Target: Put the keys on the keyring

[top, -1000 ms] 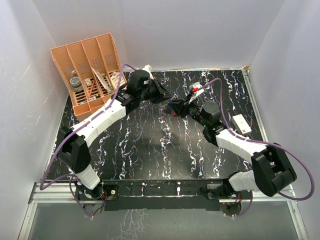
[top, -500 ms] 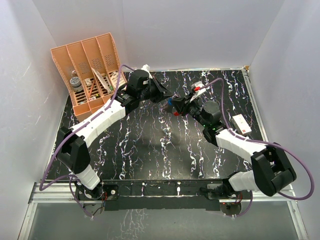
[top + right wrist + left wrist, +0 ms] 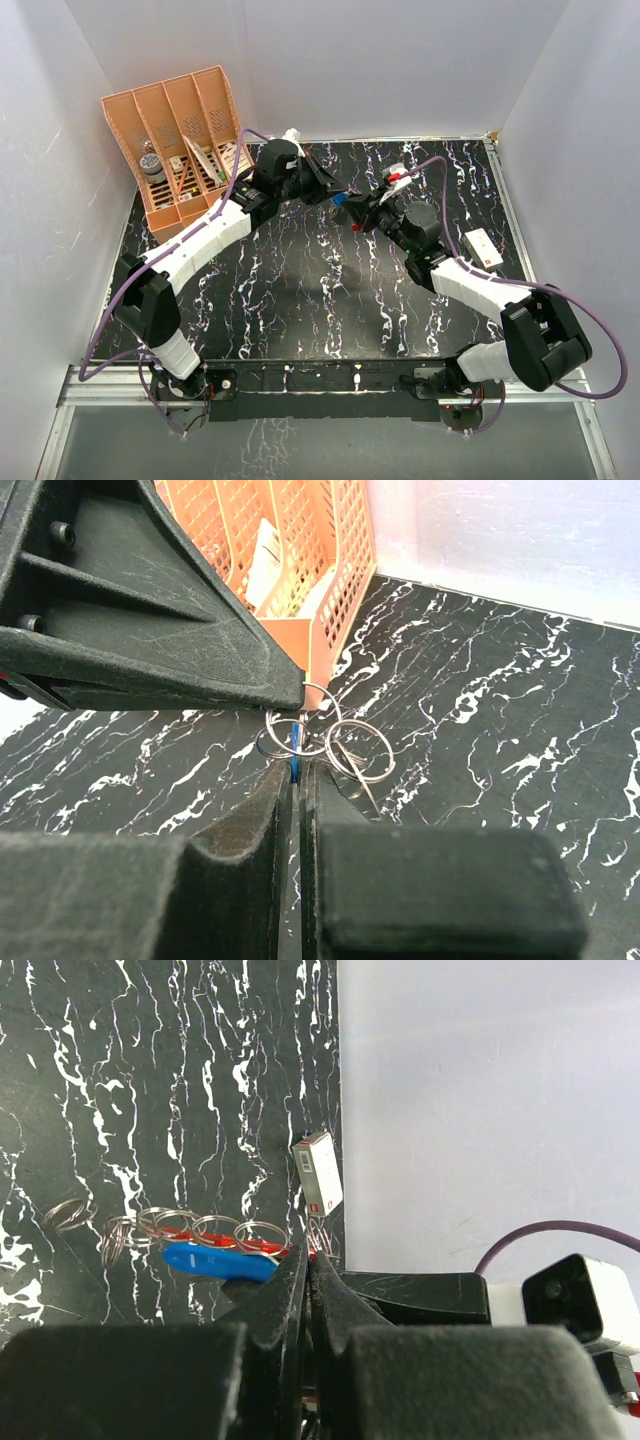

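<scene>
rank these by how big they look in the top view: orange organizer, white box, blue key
1. organizer, by far the largest
2. white box, much smaller
3. key, smallest; it is raised off the table, so nearer the camera, yet still looks smaller than the box

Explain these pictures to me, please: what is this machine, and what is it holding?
It is two robot arms bolted to a black marbled table. One camera looks down from above, and one sits on each wrist. The left fingers pinch a chain of silver rings. The right fingers appear shut on a blue-headed key. A little of a red key shows beside it. An orange rack and a small white box sit on the table too.
</scene>
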Available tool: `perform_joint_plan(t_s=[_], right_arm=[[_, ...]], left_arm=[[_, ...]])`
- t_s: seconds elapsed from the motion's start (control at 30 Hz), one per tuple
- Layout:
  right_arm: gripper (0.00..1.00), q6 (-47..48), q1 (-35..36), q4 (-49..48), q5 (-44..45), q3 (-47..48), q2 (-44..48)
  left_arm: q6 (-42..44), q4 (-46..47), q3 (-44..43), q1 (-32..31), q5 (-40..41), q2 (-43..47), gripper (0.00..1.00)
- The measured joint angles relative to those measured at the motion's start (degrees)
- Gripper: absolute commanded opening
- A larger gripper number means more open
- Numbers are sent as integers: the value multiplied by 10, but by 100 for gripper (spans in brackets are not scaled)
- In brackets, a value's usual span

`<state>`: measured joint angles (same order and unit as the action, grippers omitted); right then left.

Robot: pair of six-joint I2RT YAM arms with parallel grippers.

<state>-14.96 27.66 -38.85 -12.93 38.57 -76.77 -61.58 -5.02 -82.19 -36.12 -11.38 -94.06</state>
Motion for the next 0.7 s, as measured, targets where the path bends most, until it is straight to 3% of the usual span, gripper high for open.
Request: perform_joint_plan(t_s=[0.7], right_arm=[[0,61,3,217,56,45,72]], left_arm=[[69,-9,7,14,-20,-1,0]])
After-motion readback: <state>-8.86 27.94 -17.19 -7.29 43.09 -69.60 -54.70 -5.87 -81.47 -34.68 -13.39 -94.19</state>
